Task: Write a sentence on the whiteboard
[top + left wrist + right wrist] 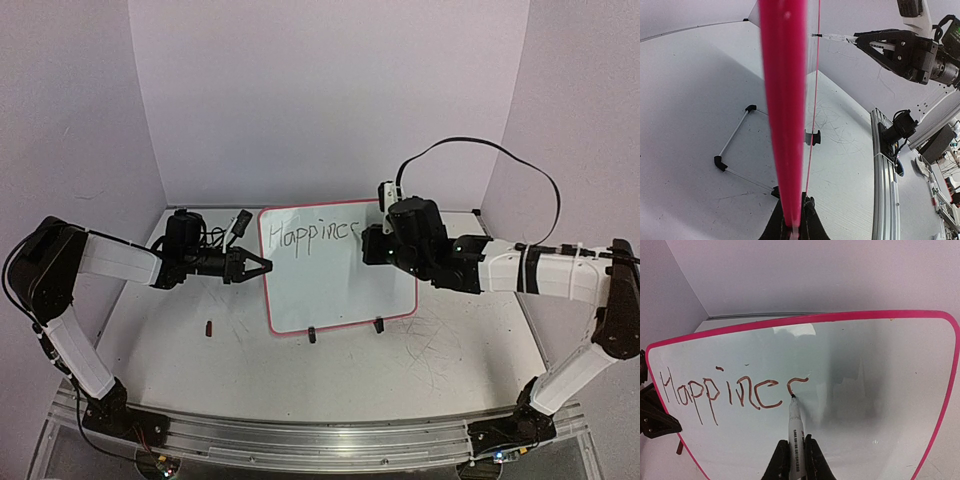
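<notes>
The whiteboard (pixel 340 280), glossy white with a pink frame, stands tilted on black clip feet at mid-table. My left gripper (pixel 256 267) is shut on its left edge; in the left wrist view the pink frame (pixel 785 125) runs up from between the jaws (pixel 794 227). My right gripper (pixel 796 460) is shut on a white marker (pixel 795 432) whose tip touches the board. The sentence (pixel 730 392) reads "Happine" followed by a started curved stroke, with the marker tip at the end of that stroke. From above, the right gripper (pixel 372 240) hovers over the board's upper right.
A small dark cap (pixel 209 327) lies on the tabletop left of the board. A thin metal rod stand with black corners (pixel 732 135) sits behind the board. White walls enclose the back and sides; a metal rail (pixel 300 435) runs along the near edge.
</notes>
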### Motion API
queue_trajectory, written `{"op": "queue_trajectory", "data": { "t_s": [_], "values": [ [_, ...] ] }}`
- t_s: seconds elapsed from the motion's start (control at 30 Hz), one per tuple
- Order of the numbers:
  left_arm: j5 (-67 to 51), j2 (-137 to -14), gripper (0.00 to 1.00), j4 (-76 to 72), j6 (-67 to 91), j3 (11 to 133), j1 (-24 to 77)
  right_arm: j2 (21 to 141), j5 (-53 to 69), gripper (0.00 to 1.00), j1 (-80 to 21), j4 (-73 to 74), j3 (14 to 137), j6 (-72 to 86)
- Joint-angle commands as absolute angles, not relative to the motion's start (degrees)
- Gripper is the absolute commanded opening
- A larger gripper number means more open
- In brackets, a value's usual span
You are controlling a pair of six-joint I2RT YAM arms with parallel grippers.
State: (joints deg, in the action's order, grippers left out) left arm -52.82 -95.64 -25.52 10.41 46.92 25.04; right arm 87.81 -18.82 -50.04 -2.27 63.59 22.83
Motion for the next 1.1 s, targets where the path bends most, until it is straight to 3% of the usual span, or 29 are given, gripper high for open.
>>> {"op": "queue_trajectory", "data": {
  "t_s": [0.0, 0.73, 1.07],
  "values": [
    [-50.8, -95.19, 0.0, -23.55, 8.04, 48.6, 25.31, 85.65, -21.73, 0.0, -50.09, -1.04, 62.41, 23.84],
    [-50.71, -95.04, 0.0, -23.47, 8.09, 48.41, 25.31, 89.17, -20.13, 0.0, -51.76, -2.09, 66.24, 23.78],
    [-50.64, -95.03, 0.0, -23.46, 7.91, 48.25, 25.31, 82.79, -22.49, 0.0, -50.18, -3.22, 61.99, 23.13]
  ]
}}
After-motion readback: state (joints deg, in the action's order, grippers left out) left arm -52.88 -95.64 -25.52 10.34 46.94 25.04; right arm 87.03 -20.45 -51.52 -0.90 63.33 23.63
